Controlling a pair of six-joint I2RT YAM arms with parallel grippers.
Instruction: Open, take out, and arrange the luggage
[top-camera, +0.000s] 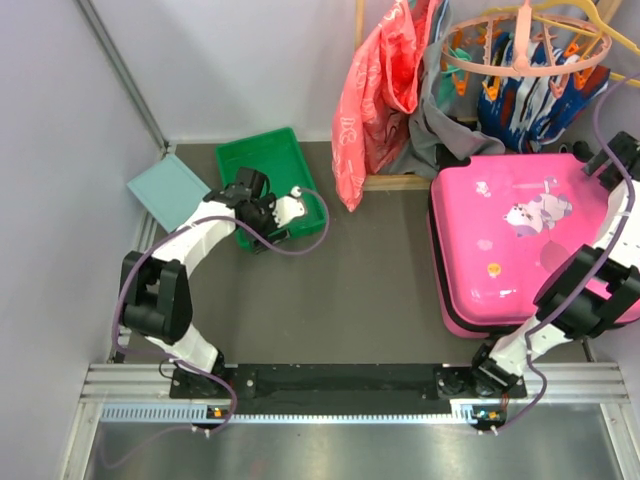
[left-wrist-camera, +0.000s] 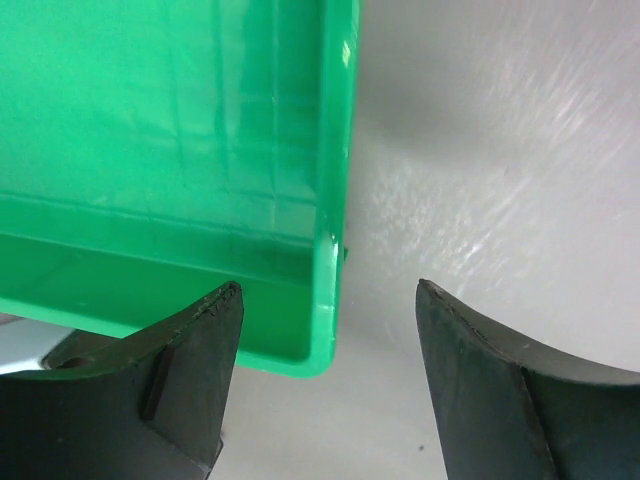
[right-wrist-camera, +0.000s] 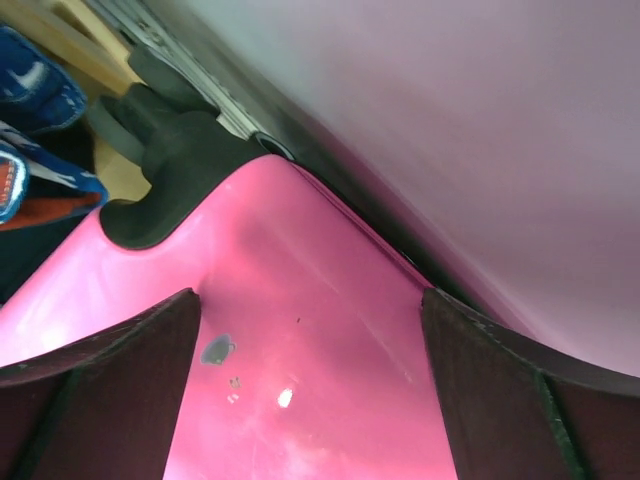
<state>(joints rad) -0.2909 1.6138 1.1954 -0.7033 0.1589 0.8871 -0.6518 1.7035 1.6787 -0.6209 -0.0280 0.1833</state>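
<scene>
Above far-right corner of hot-pink hard-shell suitcase: right gripper, jaws wide, empty; left gripper well apart, jaws parted over green plastic tray.

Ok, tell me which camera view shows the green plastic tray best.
The top external view: the green plastic tray shows nearly whole there, the left arm over its near part. The left wrist view shows only one corner of it, close up. The right wrist view shows none of it, but the hot-pink hard-shell suitcase among other things.
</scene>
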